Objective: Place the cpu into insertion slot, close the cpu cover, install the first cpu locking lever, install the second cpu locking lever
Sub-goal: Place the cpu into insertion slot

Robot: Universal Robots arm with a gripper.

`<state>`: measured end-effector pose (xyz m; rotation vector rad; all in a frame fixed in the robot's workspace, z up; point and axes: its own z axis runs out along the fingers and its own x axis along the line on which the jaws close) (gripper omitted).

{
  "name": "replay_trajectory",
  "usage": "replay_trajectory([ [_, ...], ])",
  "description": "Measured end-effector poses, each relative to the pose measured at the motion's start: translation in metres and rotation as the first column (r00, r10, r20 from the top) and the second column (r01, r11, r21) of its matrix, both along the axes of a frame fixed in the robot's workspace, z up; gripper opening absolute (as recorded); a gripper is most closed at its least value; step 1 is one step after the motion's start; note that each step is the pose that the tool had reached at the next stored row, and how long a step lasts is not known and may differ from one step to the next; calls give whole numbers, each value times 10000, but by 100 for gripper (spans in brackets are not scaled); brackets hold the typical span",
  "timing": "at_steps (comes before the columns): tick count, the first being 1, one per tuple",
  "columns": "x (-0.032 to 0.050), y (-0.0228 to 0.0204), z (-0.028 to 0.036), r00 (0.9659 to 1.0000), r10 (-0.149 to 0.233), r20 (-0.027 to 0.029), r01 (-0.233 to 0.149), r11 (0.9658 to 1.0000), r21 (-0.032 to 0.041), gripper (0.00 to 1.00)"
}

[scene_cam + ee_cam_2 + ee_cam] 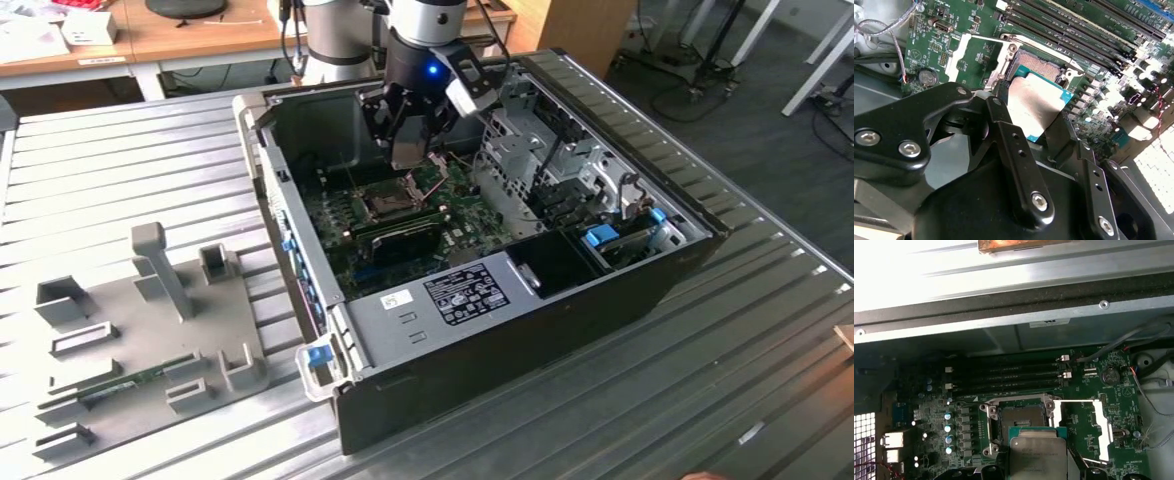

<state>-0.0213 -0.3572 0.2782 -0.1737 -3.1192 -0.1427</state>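
The end effector (1032,119) is closed about halfway on the cpu (1036,112). Its black fingers (1006,135) press two opposite edges of the chip. The cpu hangs in the air just beside the slot (1040,71) and is not seated in it, so the slot's dark bed lies bare. The cover (970,52) is swung open away from the slot, and the green board (939,30) shows through its window.

The exterior view shows the arm reaching down into the open case (534,330), which stands on the ribbed surface (747,400). There the end effector (411,150) hangs over the slot (387,203), and the cpu shows as a small greyish plate between the fingers.

The first wrist view looks squarely at the board. The cpu (1038,457) is cut off by the picture's edge, with the slot (1021,419) just past it, the cover (1102,427) open beside it and the memory slots (1004,377) further on. How high the cpu hangs above the slot cannot be told.
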Motion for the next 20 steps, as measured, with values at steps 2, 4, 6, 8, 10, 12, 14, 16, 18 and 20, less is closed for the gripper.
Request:
replay_trajectory([
  [2, 0, 0, -1, 10000, -8, 0, 8, 10000, 1, 54],
  [4, 0, 0, -1, 10000, -15, 0, 15, 10000, -1, 54],
  [6, 0, 1, -1, 10000, -21, 0, 21, 10000, 0, 54],
  [8, 0, 1, -3, 10000, -42, 0, 42, 10000, -1, 54],
  [10, 0, 1, -9, 9999, -131, 1, 131, 9999, 1, 54],
  [12, 0, 1, -14, 9997, -261, -1, 261, 9997, -1, 54],
  [14, 0, 1, -17, 9993, -379, 0, 379, 9993, -1, 54],
  [16, 0, 0, -20, 9989, -475, 0, 475, 9989, -1, 54],
  [18, 0, 1, -21, 9985, -543, 0, 543, 9985, -1, 54],
  [20, 0, 1, -23, 9982, -605, 0, 605, 9982, -1, 54],
])
